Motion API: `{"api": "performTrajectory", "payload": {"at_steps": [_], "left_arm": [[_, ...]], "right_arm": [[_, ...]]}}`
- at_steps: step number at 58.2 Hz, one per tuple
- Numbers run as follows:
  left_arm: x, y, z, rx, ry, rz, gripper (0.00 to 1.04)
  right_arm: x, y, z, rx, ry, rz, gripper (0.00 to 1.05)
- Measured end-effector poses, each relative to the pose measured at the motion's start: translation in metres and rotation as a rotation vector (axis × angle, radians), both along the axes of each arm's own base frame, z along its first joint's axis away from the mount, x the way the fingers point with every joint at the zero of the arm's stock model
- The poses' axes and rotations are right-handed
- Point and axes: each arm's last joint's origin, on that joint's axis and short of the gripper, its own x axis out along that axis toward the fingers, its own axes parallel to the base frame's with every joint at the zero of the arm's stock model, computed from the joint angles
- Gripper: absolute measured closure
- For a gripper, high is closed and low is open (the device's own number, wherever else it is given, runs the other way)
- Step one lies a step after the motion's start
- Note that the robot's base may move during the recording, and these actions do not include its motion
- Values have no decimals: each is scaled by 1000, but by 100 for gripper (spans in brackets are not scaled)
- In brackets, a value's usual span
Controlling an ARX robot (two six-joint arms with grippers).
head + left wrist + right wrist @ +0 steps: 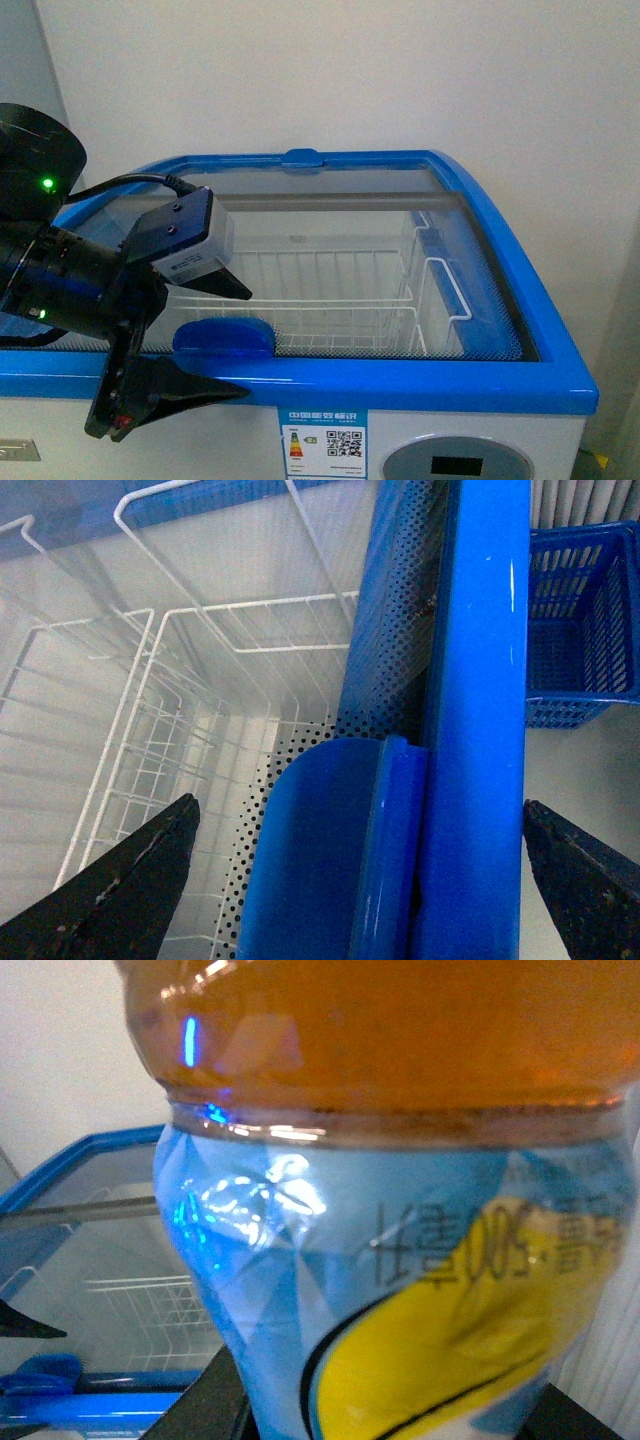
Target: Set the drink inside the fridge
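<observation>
The drink (400, 1260) sits right up against my right wrist camera: a clear bottle of amber liquid with a blue and yellow label, clamped between my right fingers (205, 1408), whose dark edges just show at either side of it. It hangs in the air, short of the fridge (545, 320), not inside it. My left gripper (355, 880) is spread wide, with one finger over the glass lid (330, 215) and the other outside the blue front rim (475, 730). The blue handle (222, 335) and the rim both lie between them, untouched as far as I can tell.

The lid looks shut to me, and that is the danger: if I lower the bottle now, it strikes glass. If I close here I may pinch rim and handle together, and the pane will not slide. The handle is smooth and rounded, so a finger could also skid off.

Beyond the handle the pane seems to have a free run toward the back handle (301, 157). Under my inner finger lie the wire baskets (330, 290); past my outer finger a blue crate (585, 630) stands outside the fridge
</observation>
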Motion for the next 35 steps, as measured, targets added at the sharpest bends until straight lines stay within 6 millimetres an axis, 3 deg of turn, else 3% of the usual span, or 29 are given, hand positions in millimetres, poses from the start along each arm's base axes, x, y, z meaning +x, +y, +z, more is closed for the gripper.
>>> {"api": "performTrajectory", "payload": {"at_steps": [17,23,29,35], "left_arm": [[17,-9,8,-32,78,6,8],[27,-6,34,-37,68,48,8],[22,5,57,-60,142,71,8],[19,14,66,-61,166,94,8]], "right_arm": [[0,0,0,0,0,0,69],[0,0,0,0,0,0,69],[0,0,0,0,-1,-5,69],[0,0,0,0,-1,2,69]]}}
